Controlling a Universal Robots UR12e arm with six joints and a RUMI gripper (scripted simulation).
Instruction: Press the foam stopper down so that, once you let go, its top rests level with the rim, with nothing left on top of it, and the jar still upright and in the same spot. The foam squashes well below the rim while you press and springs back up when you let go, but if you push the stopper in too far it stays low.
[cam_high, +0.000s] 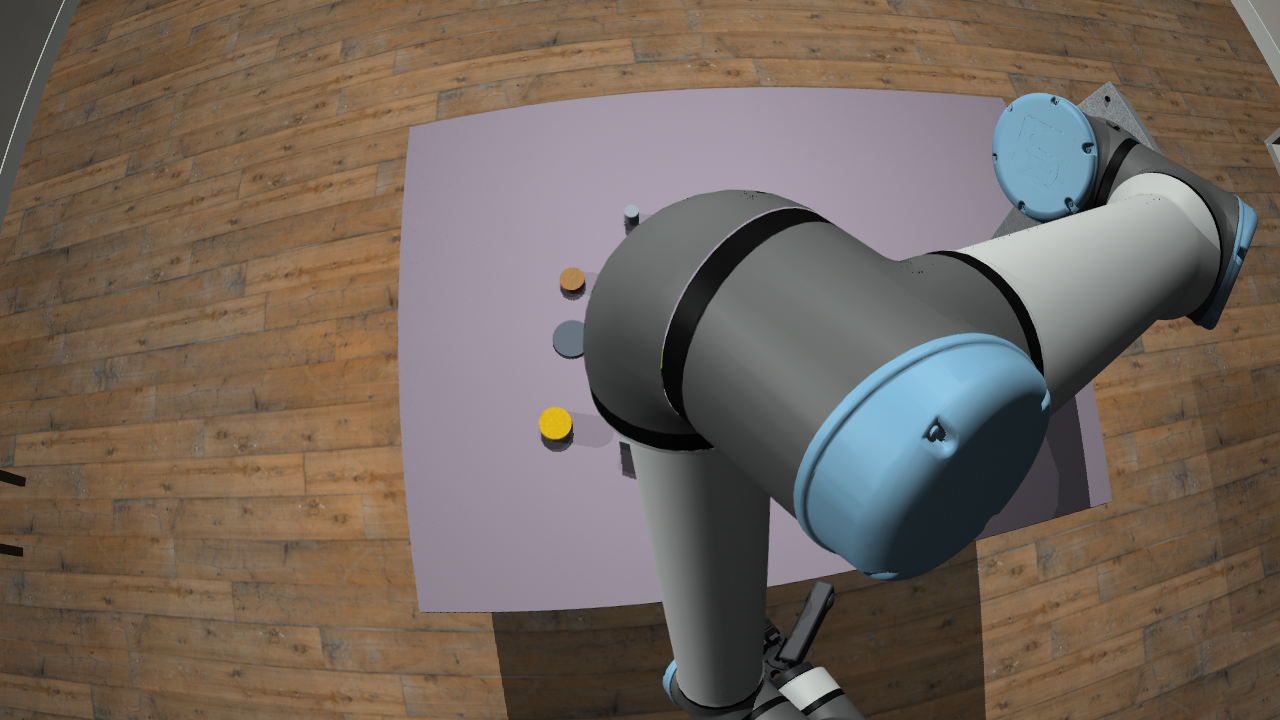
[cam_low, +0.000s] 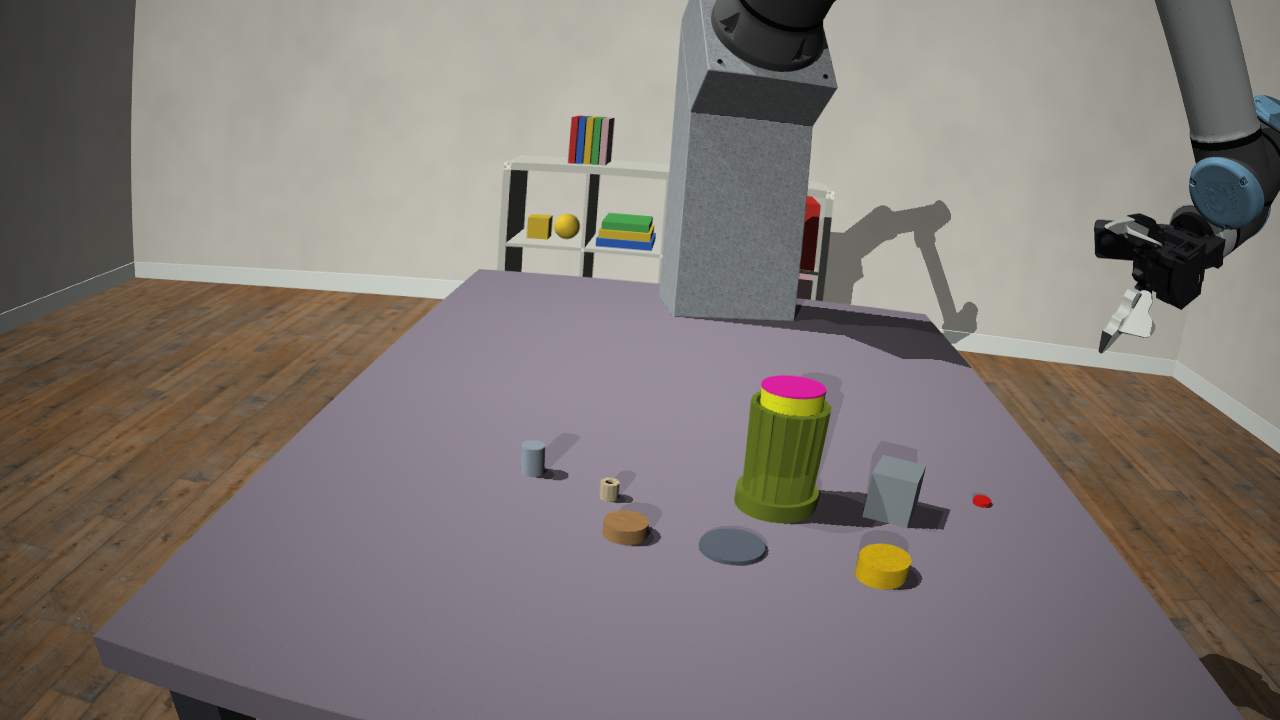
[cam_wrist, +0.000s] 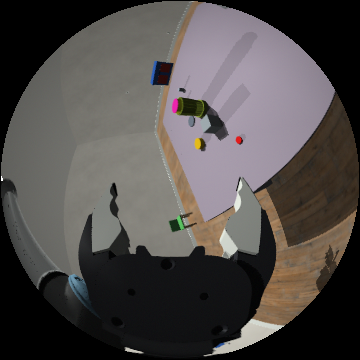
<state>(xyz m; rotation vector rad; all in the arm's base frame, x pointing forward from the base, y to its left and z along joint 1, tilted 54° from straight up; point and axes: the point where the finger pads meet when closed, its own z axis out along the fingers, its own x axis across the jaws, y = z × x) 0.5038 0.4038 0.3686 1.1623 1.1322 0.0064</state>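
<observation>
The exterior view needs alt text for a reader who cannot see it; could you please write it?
A ribbed olive-green jar stands upright on a mauve table, its yellow foam stopper with a magenta top sticking up above the rim. Small discs, cylinders and a grey block surround it, while the robot's black gripper hangs off to the right, jaws open and away from the jar.

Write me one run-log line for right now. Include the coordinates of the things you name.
gripper (cam_low: 1105, 291) (cam_wrist: 175, 181): jaws open, off the table's side | stopper (cam_low: 793, 394) (cam_wrist: 175, 105): above rim | jar (cam_low: 782, 456) (cam_wrist: 191, 107): upright | pressing: not done

Top view: jar and stopper hidden behind arm (cam_high: 787, 340), mid-frame; grey disc (cam_high: 567, 339) partly covered. Exterior view: arm cut off at upper right edge; shelf (cam_low: 546, 162) partly behind pedestal (cam_low: 742, 214), upper centre.
</observation>
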